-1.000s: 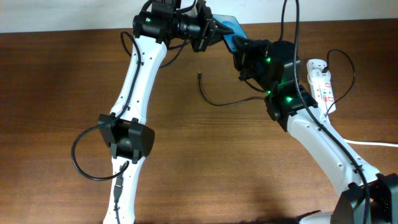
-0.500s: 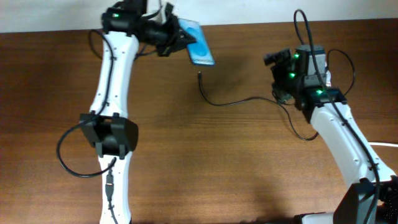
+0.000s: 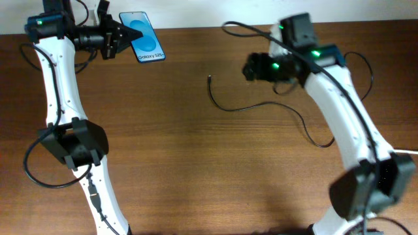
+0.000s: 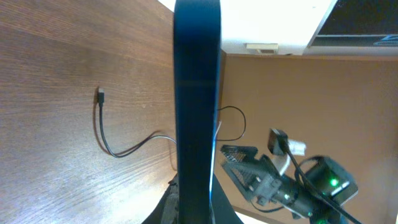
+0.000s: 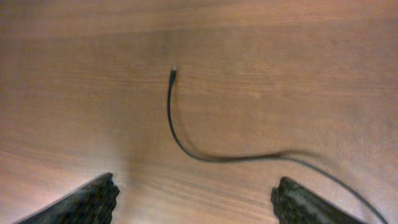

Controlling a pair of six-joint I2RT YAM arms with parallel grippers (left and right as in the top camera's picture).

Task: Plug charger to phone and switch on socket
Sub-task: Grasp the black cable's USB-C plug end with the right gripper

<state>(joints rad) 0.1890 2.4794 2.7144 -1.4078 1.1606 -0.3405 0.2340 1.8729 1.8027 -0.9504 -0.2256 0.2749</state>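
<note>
With the phone (image 3: pixel 145 44) clamped in your left gripper (image 3: pixel 123 40) at eleven o'clock, next bring your empty, wide-spread right gripper (image 5: pixel 193 202) onto the charger (image 5: pixel 168 99) tip at twelve.

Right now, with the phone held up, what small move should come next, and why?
Probably bring the open right gripper toward the charger tip and grasp it: the tip lies loose on the table, and the left gripper holds the phone, unplugged.
</note>
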